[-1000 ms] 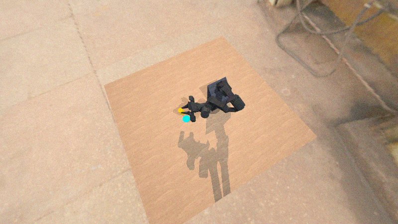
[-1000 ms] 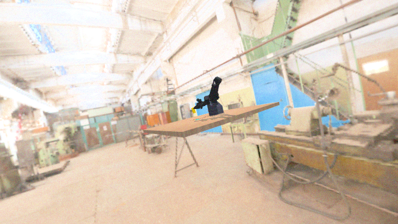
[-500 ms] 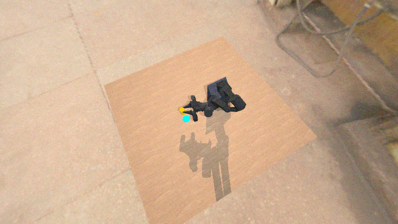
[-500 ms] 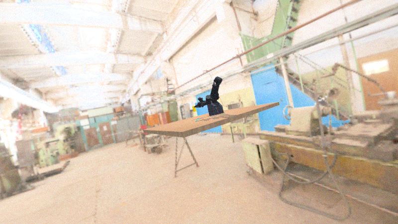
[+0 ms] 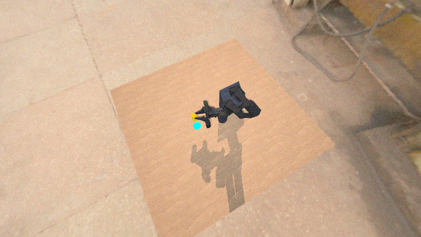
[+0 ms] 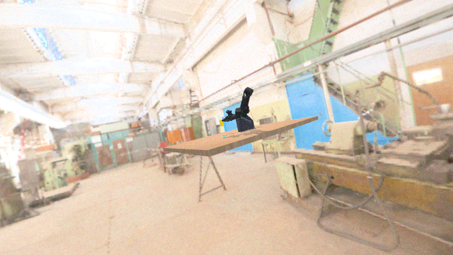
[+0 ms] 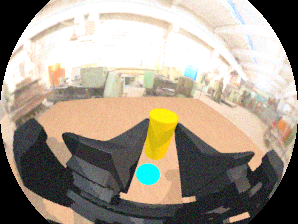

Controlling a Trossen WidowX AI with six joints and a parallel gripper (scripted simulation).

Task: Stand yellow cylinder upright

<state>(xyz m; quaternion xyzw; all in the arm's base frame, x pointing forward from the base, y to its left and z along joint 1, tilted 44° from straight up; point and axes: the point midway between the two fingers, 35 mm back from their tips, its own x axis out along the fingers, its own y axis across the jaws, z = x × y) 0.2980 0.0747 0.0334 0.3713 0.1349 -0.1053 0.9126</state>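
While one tool (image 7: 154,141) grips one yellow cylinder (image 7: 161,132), one cyan circle (image 7: 148,173) lies below

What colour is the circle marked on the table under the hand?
Cyan: the circle shows best in the wrist view, just below the held yellow cylinder.

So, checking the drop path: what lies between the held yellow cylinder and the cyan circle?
Nothing: in the exterior view the yellow cylinder hangs above the cyan circle with only air between.

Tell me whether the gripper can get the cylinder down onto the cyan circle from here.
Probably yes. The gripper holds the cylinder upright above the table, and nothing lies between it and the cyan circle close below.
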